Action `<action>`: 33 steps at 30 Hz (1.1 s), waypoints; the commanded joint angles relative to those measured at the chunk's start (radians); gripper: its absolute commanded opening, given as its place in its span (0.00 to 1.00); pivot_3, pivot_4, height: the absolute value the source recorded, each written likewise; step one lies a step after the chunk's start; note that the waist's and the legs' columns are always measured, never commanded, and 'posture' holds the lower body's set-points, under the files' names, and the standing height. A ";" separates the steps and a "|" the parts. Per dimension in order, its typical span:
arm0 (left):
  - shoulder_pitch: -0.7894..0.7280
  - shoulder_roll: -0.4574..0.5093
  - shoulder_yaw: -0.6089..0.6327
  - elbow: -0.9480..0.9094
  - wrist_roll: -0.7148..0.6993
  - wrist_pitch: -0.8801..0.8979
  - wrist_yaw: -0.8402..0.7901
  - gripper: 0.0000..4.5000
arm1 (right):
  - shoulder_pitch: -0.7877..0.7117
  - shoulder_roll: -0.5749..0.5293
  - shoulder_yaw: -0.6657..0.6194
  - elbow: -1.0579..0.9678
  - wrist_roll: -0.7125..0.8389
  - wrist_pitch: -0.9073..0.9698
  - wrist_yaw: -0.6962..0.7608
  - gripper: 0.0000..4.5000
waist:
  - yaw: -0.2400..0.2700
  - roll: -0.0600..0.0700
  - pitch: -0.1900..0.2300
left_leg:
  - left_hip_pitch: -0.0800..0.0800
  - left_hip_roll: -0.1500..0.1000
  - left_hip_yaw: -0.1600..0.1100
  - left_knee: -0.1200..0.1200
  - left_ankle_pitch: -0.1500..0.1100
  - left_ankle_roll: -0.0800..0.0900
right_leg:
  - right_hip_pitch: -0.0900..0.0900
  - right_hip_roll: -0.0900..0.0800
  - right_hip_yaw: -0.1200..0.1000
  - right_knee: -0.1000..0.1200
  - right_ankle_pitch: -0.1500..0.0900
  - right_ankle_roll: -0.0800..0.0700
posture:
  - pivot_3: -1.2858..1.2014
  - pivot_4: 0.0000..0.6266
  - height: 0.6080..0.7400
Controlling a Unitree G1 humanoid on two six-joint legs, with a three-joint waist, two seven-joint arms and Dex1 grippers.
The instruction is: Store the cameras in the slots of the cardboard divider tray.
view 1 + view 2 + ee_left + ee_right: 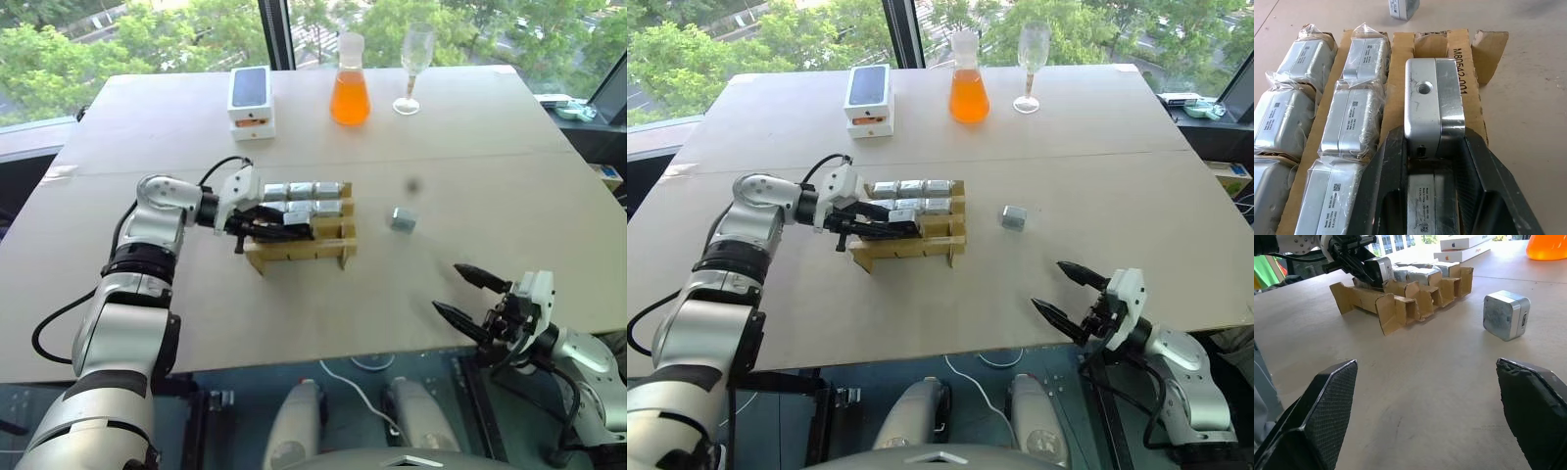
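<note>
Jaws of our left gripper [1432, 161] are clamped on a silvery boxy camera [1434, 110] over the tan cardboard divider tray [299, 250]; right gripper [470, 294] gapes empty. Most slots filled w/ wrapped cameras; one loose camera [402, 220] left on table beside tray, approx. two to go.

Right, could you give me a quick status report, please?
Left gripper shut on a camera over the tray. Right gripper open, idle. One camera loose on the table; path clear.
</note>
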 commanded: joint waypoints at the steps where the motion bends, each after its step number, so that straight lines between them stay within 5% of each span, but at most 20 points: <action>1: 0.002 0.008 -0.006 0.030 0.035 -0.008 -0.002 0.16 | -0.008 0.006 -0.027 -0.022 0.011 -0.008 0.013 1.00 | 0.000 0.000 0.000 | 0.000 0.000 0.000 0.000 0.000 0.000 | 0.000 0.000 0.000 0.000 0.000 0.000 | 0.52 0.24 1.00; 10: 0.013 0.009 -0.001 0.018 0.034 0.039 -0.014 0.99 | -0.020 0.009 -0.025 -0.003 0.000 -0.010 0.026 1.00 | 0.004 0.000 0.000 | 0.000 0.000 0.000 0.000 0.000 0.000 | 0.000 0.000 -0.001 0.000 0.000 0.000 | 0.52 0.24 1.00; 20: 0.037 0.030 0.062 -0.072 -0.040 0.100 -0.026 0.99 | -0.058 0.016 -0.017 -0.010 -0.042 0.005 -0.032 1.00 | 0.002 0.000 0.000 | 0.000 0.000 0.000 0.002 0.000 0.000 | 0.001 0.000 -0.001 0.000 0.000 0.000 | 0.52 0.24 1.00; 27: 0.256 0.101 0.181 -0.584 -0.225 0.390 0.030 0.99 | -0.276 0.029 0.070 0.040 -0.270 0.136 -0.259 1.00 | -0.004 0.000 0.000 | -0.001 0.003 -0.002 0.001 0.000 0.000 | 0.000 -0.001 0.001 0.000 0.000 0.000 | 0.52 0.24 1.00; 33: 0.481 0.161 0.315 -0.974 -0.343 0.611 0.211 0.99 | -0.582 -0.008 0.114 0.309 -0.293 0.184 -0.125 1.00 | 0.002 0.001 0.000 | -0.001 0.003 -0.002 0.000 0.000 0.000 | -0.001 -0.002 0.002 0.000 0.000 0.000 | 0.52 0.24 1.00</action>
